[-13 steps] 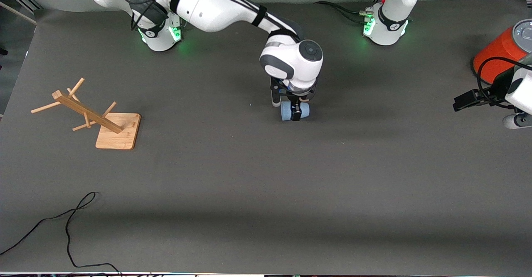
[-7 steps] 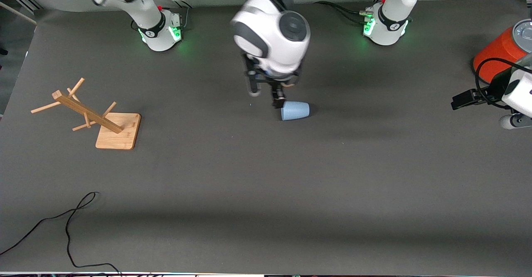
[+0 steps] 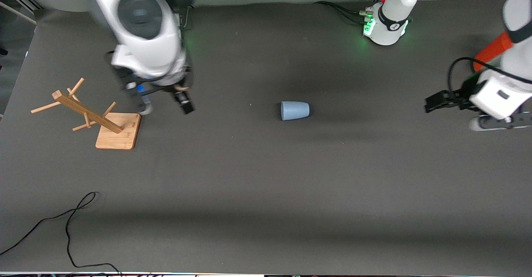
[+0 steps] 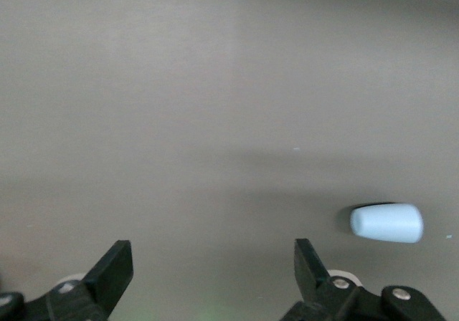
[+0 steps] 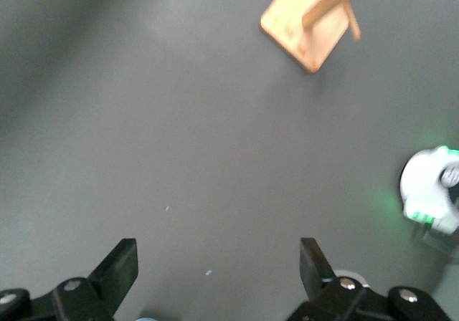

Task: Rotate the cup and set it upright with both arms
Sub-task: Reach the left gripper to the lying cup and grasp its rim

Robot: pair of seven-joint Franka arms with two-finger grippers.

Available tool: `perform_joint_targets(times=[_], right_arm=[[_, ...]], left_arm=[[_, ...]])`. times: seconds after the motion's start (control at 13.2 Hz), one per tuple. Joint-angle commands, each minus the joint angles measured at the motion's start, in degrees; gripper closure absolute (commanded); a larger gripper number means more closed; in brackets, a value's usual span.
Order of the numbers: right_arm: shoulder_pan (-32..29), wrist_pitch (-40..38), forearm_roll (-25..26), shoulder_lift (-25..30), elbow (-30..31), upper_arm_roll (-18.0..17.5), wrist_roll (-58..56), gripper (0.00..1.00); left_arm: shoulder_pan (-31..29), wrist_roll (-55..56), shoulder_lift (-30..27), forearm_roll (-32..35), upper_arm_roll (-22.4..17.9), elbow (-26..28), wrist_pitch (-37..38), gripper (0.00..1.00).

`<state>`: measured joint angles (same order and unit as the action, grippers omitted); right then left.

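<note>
The pale-blue cup (image 3: 295,110) lies on its side in the middle of the dark table, with nothing touching it. It also shows in the left wrist view (image 4: 387,223), off to one side of the fingers. My right gripper (image 3: 164,105) is open and empty, up in the air over the table beside the wooden rack, well away from the cup; the right wrist view (image 5: 219,253) shows only bare table between its fingers. My left gripper (image 4: 213,253) is open and empty. Its hand (image 3: 496,100) hovers over the left arm's end of the table, apart from the cup.
A wooden peg rack (image 3: 99,117) on a square base stands at the right arm's end and shows in the right wrist view (image 5: 315,20). An orange-red can (image 3: 492,50) stands at the left arm's end, partly hidden by the left arm. A black cable (image 3: 70,223) lies near the front edge.
My right gripper moved away from the cup, rose and swung toward the wooden rack. The cup stayed on its side. My left arm moved inward toward the cup.
</note>
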<state>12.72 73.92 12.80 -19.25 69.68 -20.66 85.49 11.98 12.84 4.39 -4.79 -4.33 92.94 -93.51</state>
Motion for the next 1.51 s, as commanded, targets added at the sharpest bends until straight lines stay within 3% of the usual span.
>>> perform_joint_targets(times=[0.0, 0.15, 0.38, 0.6, 0.83, 0.98, 1.43], right_arm=[[-6.46, 0.17, -4.60, 5.61, 4.49, 2.36, -16.10, 0.00], [-9.28, 1.66, -8.40, 9.30, 7.64, 7.63, -28.04, 0.00], [-12.54, 8.67, -8.41, 14.75, 14.84, 14.13, -48.78, 0.00], [-13.51, 15.45, -8.49, 18.18, 20.48, 17.84, -63.22, 0.00], [-14.73, 22.48, -8.75, 21.70, 26.54, 18.72, -75.87, 0.00], [-14.83, 24.69, -10.24, 21.36, 26.47, 20.73, -85.10, 0.00], [-14.57, 23.73, -10.52, 20.57, 23.57, 21.63, -87.69, 0.00]], left_arm=[[3.83, 11.11, 8.15, 0.22, 4.22, -11.25, 1.65, 0.00], [9.17, 21.47, 14.83, 4.58, 6.43, -18.12, 2.36, 0.00], [20.68, 37.20, 27.04, 9.70, 6.44, -29.10, 3.33, 0.00], [31.23, 46.55, 37.95, 16.55, 6.09, -36.24, 2.72, 0.00], [36.87, 46.58, 42.54, 23.49, 6.35, -35.21, 2.62, 0.00], [39.07, 43.16, 44.21, 26.75, 6.35, -33.54, 2.46, 0.00], [41.72, 34.27, 47.38, 33.08, 6.53, -27.47, 2.10, 0.01]])
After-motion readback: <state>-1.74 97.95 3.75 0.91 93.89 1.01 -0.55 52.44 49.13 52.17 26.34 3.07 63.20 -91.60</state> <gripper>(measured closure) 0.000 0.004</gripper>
